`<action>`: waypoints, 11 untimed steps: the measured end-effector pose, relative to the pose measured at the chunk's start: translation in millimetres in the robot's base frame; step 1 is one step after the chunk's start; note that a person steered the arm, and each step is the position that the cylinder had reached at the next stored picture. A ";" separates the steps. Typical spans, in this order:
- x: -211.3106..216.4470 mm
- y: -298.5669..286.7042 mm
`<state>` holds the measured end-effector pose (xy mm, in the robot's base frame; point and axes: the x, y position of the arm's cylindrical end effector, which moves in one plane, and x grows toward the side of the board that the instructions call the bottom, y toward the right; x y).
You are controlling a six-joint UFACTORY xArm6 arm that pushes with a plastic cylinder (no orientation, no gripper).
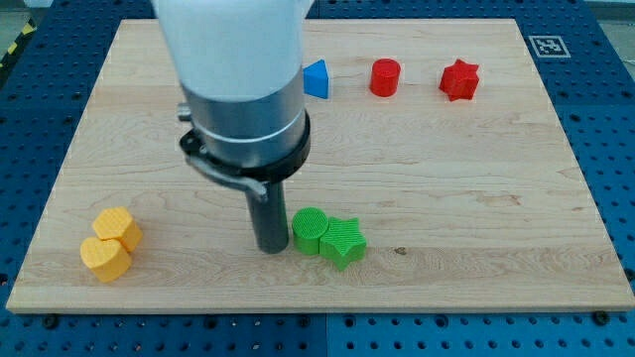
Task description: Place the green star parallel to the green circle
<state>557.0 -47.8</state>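
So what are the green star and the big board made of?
The green star looks like matte plastic: its top shows fine ridged lines, perhaps from 3D printing, though that is a guess. The green circle touching it looks the same. The board looks like pale, smooth wood, with grain streaks and a small dark knot. My tip stands just left of the circle.

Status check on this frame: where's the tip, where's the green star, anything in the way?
My tip at view's left of green circle, about touching. Green star against circle's right side. Nothing blocking; yellow blocks far left.
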 end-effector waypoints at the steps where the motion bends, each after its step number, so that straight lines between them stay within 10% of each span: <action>1: -14.4 8.2; 11: 24.4 157.0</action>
